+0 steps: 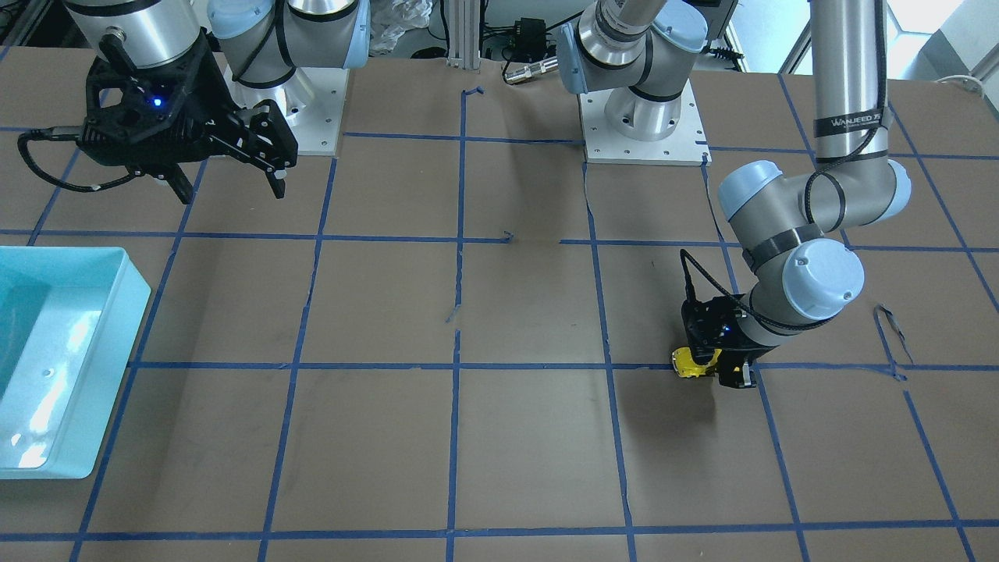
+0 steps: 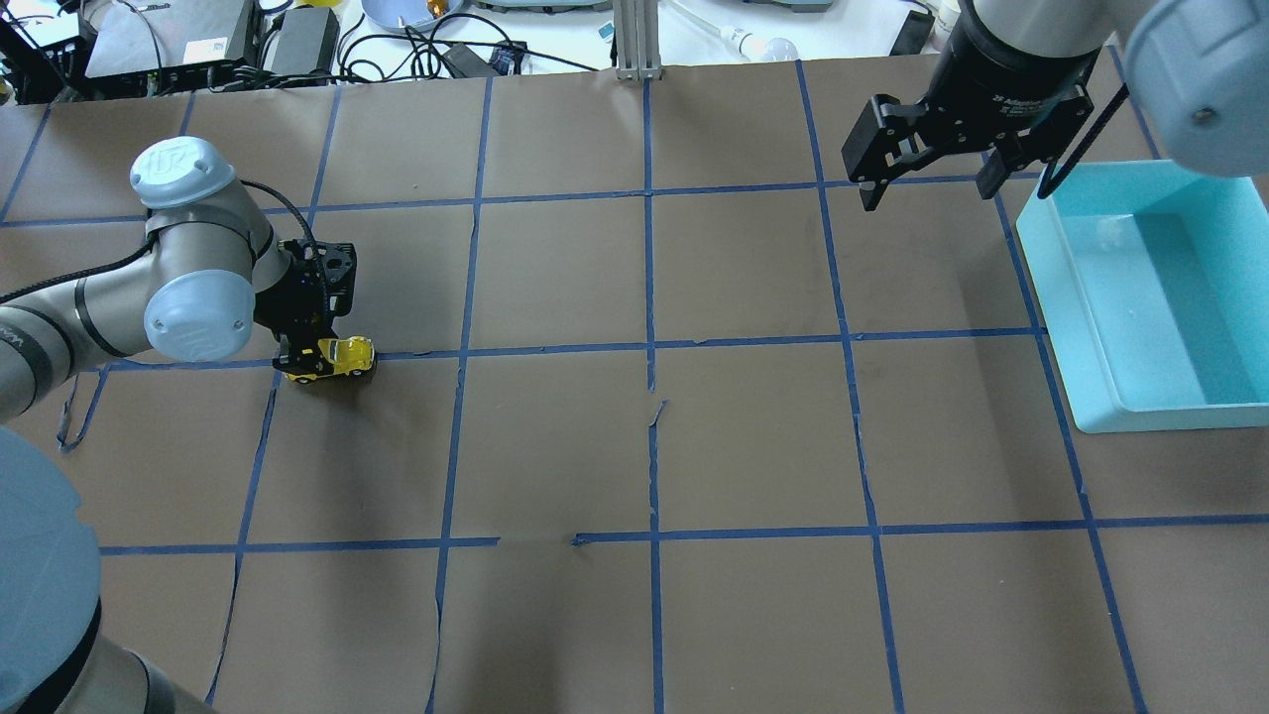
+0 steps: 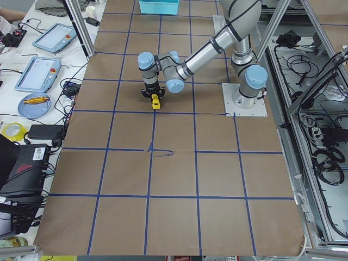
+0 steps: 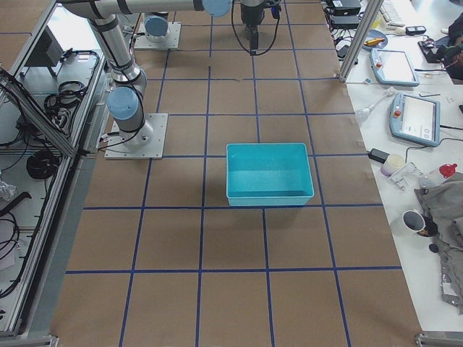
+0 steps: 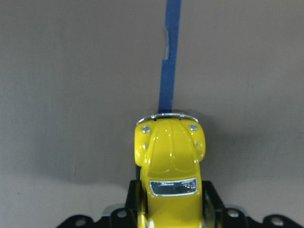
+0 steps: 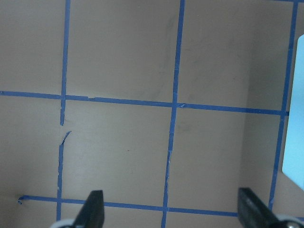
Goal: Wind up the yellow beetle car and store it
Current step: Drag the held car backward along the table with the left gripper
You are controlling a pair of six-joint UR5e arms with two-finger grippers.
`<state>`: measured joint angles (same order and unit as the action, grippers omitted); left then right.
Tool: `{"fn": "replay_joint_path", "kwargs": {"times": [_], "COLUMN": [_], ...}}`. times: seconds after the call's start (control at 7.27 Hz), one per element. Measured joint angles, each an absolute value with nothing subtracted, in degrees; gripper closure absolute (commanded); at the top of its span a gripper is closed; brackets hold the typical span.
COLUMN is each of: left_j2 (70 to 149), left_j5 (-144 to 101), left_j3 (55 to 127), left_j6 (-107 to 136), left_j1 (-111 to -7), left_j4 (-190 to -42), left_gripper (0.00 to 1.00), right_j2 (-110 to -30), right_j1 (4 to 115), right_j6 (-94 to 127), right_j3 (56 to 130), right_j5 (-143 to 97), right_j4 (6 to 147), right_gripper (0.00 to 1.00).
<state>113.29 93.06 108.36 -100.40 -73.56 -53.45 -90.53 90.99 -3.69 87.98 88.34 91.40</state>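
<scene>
Taped table [image 2: 744,446]: yellow beetle car [image 2: 342,356] rear clamped in left tool [image 2: 313,363].

Quick count in these shots: 1 desk [image 2: 694,446], 1 yellow beetle car [image 2: 339,358], 1 teal bin [image 2: 1180,417]. Arms, 2 of them: left arm [image 2: 193,258] and right arm [image 2: 1021,40]. Each has 1 end effector, so 2: left end effector [image 2: 302,355], right end effector [image 2: 929,193].

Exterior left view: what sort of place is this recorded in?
Probably a robotics lab: a paper-covered table gridded in blue tape, a robot arm bolted onto it, and teach pendants alongside.
</scene>
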Motion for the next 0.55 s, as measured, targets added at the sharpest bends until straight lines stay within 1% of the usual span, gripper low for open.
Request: {"fn": "replay_joint_path", "kwargs": {"times": [0.55], "left_j2": [113.29], "left_j5": [93.27], "left_j3": [108.06], "left_j6": [-104.66], "left_j1": [-71.43], "left_j4": [-52.95], "left_gripper": [0.74], "right_j2": [-90.53], "right_j1": [91.04], "right_j6": [-3.71], "right_j3": [87.98], "right_j5": [88.33], "right_j4": [91.41], "right_gripper": [0.00]}}
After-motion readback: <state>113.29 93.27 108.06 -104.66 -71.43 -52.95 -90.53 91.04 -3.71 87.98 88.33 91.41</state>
